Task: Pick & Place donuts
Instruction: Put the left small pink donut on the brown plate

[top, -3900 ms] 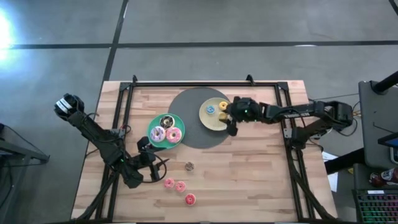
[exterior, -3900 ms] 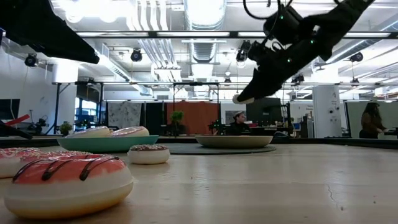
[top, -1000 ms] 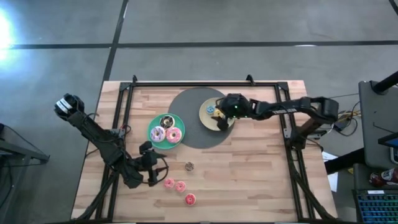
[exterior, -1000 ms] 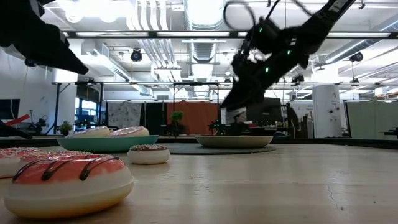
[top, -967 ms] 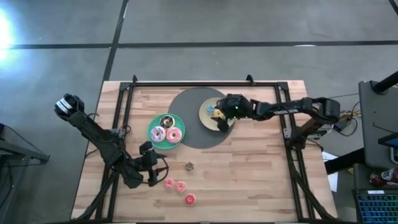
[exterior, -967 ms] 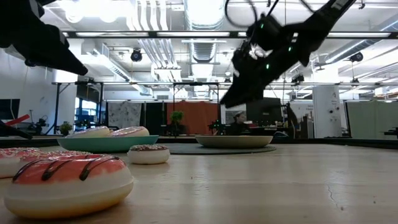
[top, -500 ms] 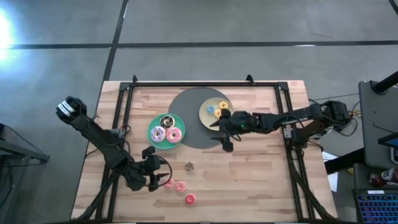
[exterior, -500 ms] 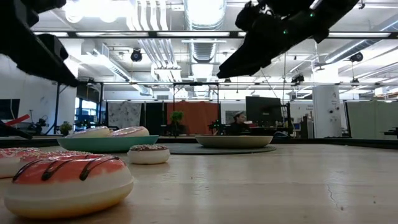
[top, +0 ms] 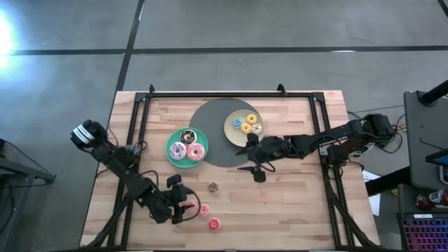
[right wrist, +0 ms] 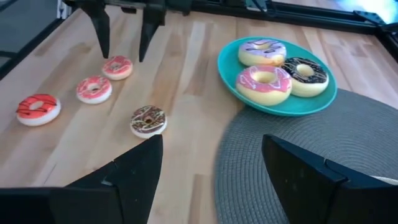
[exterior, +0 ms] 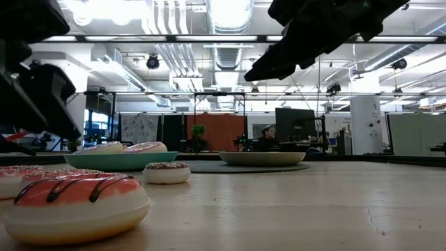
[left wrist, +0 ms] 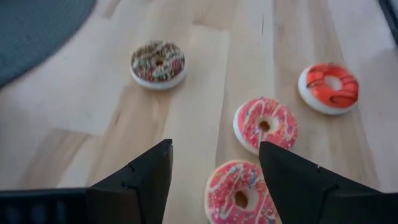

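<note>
The left gripper [top: 183, 203], fingers spread, hangs over the nearest pink donut [left wrist: 237, 198] among four loose on the table [top: 294, 203], apparently to straddle it, while the empty, open right gripper [top: 255, 168] waits beside the yellow plate [top: 232, 131].

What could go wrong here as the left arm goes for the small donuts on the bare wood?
The left end effector is open over the nearest pink donut, and a second pink donut lies close beside it; a finger coming down could nudge or trap that neighbour.

These small donuts lie low and flat, so closing fingers might slip off the rim and push the donut away across the table.
</note>
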Controlling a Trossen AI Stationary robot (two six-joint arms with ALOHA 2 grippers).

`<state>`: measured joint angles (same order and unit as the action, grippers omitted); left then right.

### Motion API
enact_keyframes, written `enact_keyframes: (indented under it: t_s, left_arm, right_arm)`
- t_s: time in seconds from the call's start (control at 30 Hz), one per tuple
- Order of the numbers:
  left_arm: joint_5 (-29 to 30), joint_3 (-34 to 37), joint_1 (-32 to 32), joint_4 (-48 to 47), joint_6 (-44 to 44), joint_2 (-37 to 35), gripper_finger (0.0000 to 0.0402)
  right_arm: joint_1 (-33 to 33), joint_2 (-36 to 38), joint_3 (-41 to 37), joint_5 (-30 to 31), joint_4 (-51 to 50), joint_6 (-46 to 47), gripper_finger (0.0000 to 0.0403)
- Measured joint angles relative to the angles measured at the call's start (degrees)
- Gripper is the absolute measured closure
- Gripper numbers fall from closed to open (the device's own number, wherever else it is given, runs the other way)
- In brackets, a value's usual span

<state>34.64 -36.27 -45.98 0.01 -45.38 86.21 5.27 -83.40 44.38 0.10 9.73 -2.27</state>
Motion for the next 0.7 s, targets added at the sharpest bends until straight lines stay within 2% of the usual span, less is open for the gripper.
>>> enact_keyframes:
  t_s: [0.3, 0.43, 0.7]
  left_arm:
    - [-4.1, 0.0, 0.0, 2.7, -1.2, 1.9, 0.0146]
    - [-4.2, 0.0, 0.0, 2.6, -0.9, 2.6, 0.0125]
    - [-5.4, 0.0, 0.0, 2.5, -0.3, 3.2, 0.0117]
  right_arm:
    - [0.5, 0.0, 0.0, 0.1, 0.0, 0.8, 0.0138]
    - [0.5, 0.0, -0.2, 0.1, 0.0, 1.4, 0.0138]
    - [0.9, 0.0, -0.5, 0.1, 0.0, 1.6, 0.0138]
